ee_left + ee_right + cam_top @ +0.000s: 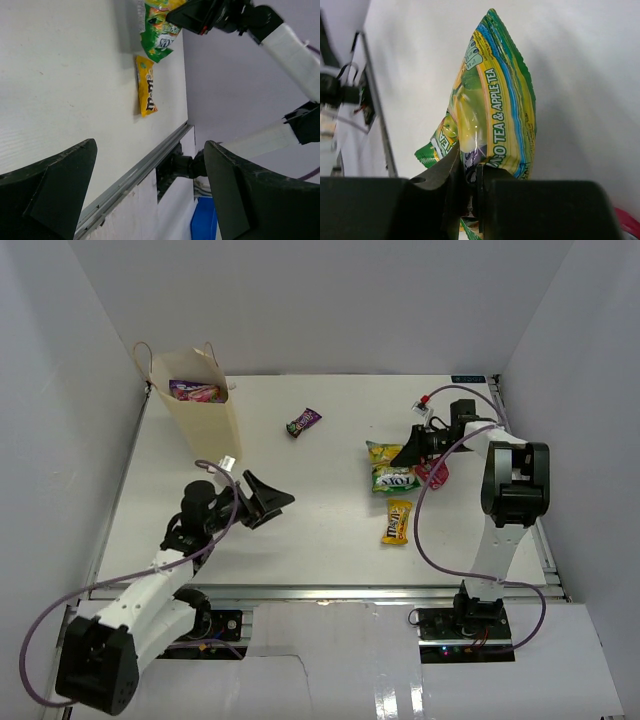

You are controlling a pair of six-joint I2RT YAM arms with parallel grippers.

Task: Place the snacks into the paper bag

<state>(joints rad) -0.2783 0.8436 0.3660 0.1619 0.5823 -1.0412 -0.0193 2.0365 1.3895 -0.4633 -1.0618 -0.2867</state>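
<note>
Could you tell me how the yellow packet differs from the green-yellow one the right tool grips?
The yellow packet lies flat on the table, untouched; the green-yellow packet is pinched at its edge by the right tool and stands up. The yellow packet is yellow with dark lettering; the green-yellow packet has green, yellow and blue stripes. Both are glossy snack packets.

A robotics lab cell: plain white walls [330, 300] boxing in a worktable [320, 530].

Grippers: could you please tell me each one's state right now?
Left gripper: open, holding nothing.
Right gripper: shut on the green-yellow packet.
</note>
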